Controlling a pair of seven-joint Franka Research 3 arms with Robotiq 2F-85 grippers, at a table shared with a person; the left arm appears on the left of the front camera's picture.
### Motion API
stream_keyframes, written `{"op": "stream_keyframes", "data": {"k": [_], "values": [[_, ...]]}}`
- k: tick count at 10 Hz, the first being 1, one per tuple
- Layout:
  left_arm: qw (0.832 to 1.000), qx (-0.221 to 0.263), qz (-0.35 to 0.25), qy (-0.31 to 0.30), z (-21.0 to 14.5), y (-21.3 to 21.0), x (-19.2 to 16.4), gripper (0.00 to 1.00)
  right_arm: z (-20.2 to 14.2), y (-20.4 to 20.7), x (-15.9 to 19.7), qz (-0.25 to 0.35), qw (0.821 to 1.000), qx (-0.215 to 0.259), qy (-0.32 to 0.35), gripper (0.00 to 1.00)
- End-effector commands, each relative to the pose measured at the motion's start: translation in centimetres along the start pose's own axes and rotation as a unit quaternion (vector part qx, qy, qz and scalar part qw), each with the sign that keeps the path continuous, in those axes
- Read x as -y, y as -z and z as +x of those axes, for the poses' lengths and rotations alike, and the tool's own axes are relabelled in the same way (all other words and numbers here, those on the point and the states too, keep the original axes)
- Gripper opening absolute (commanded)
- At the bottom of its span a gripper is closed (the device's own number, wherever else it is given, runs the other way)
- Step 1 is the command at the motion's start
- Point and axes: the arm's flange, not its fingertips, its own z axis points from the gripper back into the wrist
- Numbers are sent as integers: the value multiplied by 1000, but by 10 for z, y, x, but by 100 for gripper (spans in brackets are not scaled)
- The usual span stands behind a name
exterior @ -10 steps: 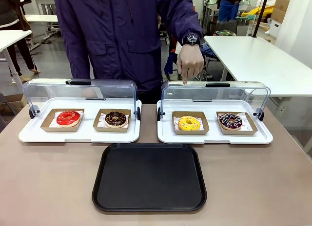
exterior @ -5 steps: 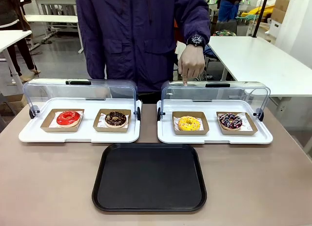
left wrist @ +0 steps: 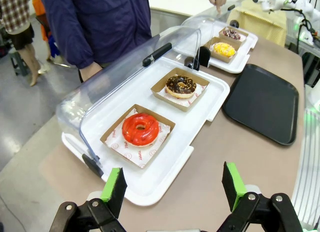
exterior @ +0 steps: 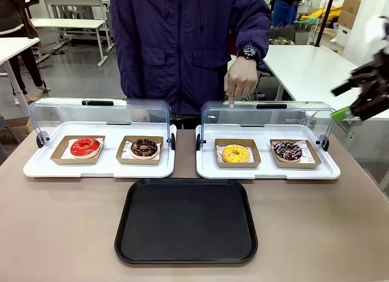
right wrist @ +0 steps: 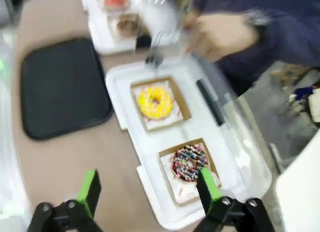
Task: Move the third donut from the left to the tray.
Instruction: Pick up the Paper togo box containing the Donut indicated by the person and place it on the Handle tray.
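Observation:
The yellow-iced donut (exterior: 236, 153) sits in its brown cardboard box on white paper, on the left side of the right white tray (exterior: 267, 171); it also shows as the yellow donut (right wrist: 156, 102) and far off as the yellow donut (left wrist: 224, 49). The black tray (exterior: 186, 221) lies empty at the table's front middle. A person's hand (exterior: 240, 82) points a finger down at the open domed lid above the yellow donut. My right gripper (exterior: 358, 96) hovers open at the far right, above and beyond the right tray. My left gripper (left wrist: 172, 189) is open off to the left of the left white tray.
The left white tray (exterior: 100, 168) holds a red-iced donut (exterior: 85, 147) and a dark chocolate donut (exterior: 144, 147). A chocolate sprinkled donut (exterior: 287, 151) sits right of the yellow one. Both clear lids are tipped open toward the person. Bare brown table (exterior: 61, 233) flanks the black tray.
My right gripper has come into the front view at the far right. The person has shifted slightly to the right, with the finger still pointing at the lid.

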Motion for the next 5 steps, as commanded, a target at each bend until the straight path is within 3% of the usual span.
{"op": "stream_keyframes", "data": {"k": [1, 5], "values": [[1000, 2, -3, 4, 1, -2, 1, 100, 22, 43, -9, 15, 995, -91, -49, 100], [1000, 2, -3, 4, 1, -2, 1, 100, 54, 128, -7, 43, 974, -207, -80, 100]]}}
